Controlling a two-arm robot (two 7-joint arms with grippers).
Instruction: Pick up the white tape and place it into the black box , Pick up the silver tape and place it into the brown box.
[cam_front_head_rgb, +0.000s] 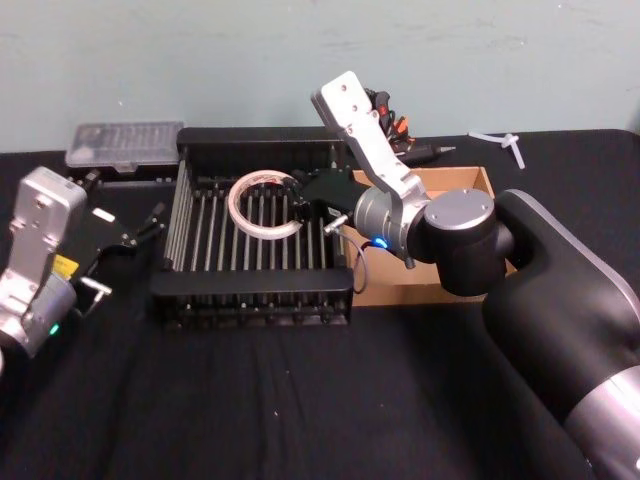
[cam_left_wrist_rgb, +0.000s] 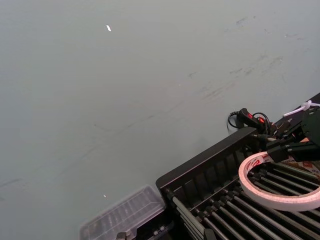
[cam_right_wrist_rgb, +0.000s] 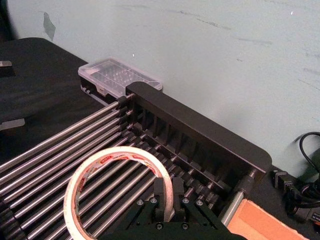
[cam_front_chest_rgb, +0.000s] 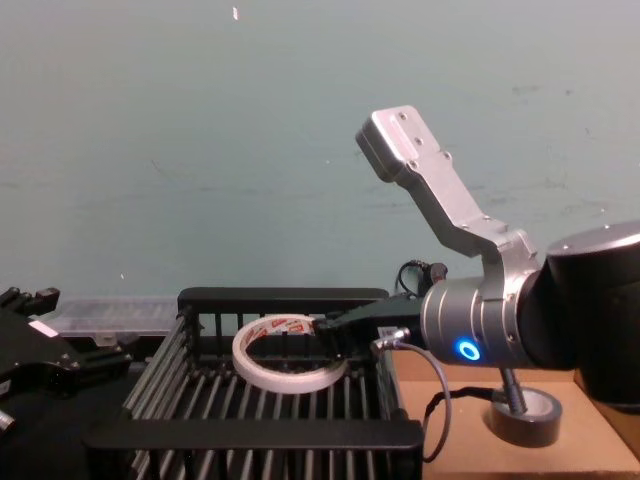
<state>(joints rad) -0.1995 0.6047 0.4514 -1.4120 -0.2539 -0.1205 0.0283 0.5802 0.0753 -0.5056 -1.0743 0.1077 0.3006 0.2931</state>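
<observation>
Your right arm reaches in from the right, elbow bent over the brown box (cam_front_head_rgb: 470, 185), forearm angled up and the wrist turned toward the left so the right gripper (cam_front_head_rgb: 298, 205) sits inside the black box (cam_front_head_rgb: 250, 300), near its right wall. Its fingers (cam_right_wrist_rgb: 177, 192) are clamped on the rim of the white tape (cam_front_head_rgb: 263, 205); from the right wrist view the two fingers pinch the ring's wall between them, red print showing on the inner core. The ring hangs tilted, low over the bars of the crate floor; whether its far edge touches the bars, you cannot tell. From the chest view the white tape sits below the crate's top rim, roughly mid-crate, gripper at its right side. The silver tape (cam_front_chest_rgb: 530, 415) lies flat in the brown box, right of the crate, just beside the right arm's wrist housing and apart from the gripper. Your left arm is held back at the left edge of the desk (cam_front_head_rgb: 250, 400), wrist raised, left gripper (cam_front_head_rgb: 150, 225) pointing toward the crate's left wall and apart from it; fingers are wide apart and hold nothing. A clear plastic case (cam_front_head_rgb: 125, 145) lies behind the crate's left rear corner, a black cable bundle (cam_right_wrist_rgb: 302, 187) behind the right rear corner
</observation>
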